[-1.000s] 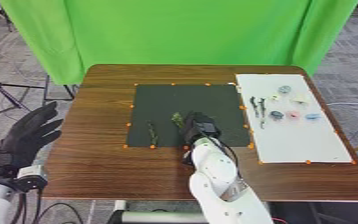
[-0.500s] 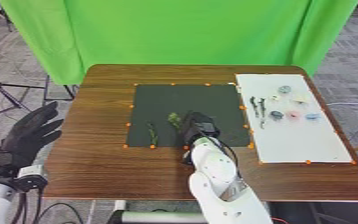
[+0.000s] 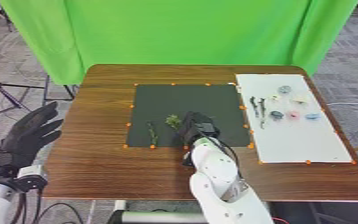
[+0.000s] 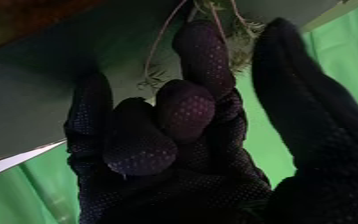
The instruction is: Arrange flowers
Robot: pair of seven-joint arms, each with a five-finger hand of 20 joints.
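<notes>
In the head view my right hand [image 3: 196, 125] is over the lower right part of the black mat [image 3: 184, 95], beside a leafy green sprig [image 3: 173, 120]. A thin green stem [image 3: 152, 132] lies farther left on the mat. In the right wrist view my right hand [image 4: 175, 185] is mostly closed, its thumb well apart from the bent fingers; thin stems of the sprig [image 4: 240, 52] run by the fingertips. Dark stems [image 3: 262, 109] and small flower heads, one pink [image 3: 294, 115], one blue [image 3: 312, 116], lie on the white sheet. My left hand [image 3: 24, 135] is open beyond the table's left edge.
The white sheet [image 3: 295, 142] covers the right side of the brown table [image 3: 104, 170]. Small orange markers line the mat and sheet edges. A green curtain [image 3: 184, 35] hangs behind the table.
The leafy sprig has shifted slightly left and its top leans more to the left. My right hand has moved slightly left. The left hand has stayed still.
</notes>
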